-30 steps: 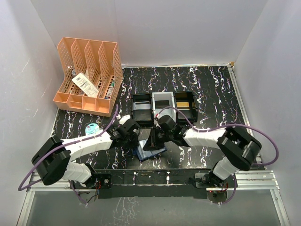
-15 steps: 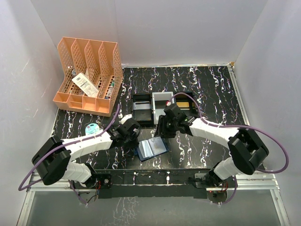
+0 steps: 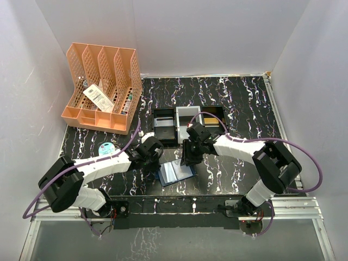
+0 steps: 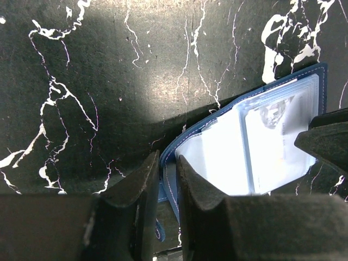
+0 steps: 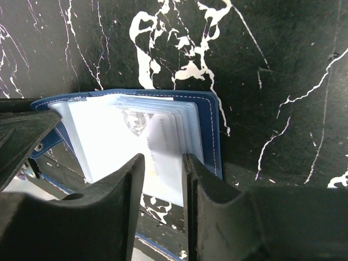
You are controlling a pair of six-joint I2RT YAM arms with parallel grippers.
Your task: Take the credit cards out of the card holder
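Observation:
The navy card holder (image 3: 175, 173) lies open on the black marbled table, its clear sleeves facing up. My left gripper (image 4: 168, 169) is shut on the left edge of its blue cover (image 4: 173, 185), one finger on each side. My right gripper (image 5: 161, 167) hangs open over the right half of the holder (image 5: 209, 128), with its fingers (image 5: 190, 179) either side of the fanned sleeves. A greyish credit card (image 5: 163, 144) shows inside one sleeve, and one credit card (image 4: 278, 117) is dimly seen in the left wrist view. In the top view the two grippers (image 3: 159, 159) (image 3: 187, 156) meet at the holder.
Three small trays stand just behind the holder: black (image 3: 164, 126), grey (image 3: 188, 116) and black with a yellow inside (image 3: 215, 118). An orange file rack (image 3: 100, 87) stands at the back left. A pale blue oval case (image 3: 107, 148) lies behind my left arm.
The holder stayed lying open flat. My right gripper opened, pulled back toward the trays, then came down over the sleeves. My left jaws closed on the cover edge.

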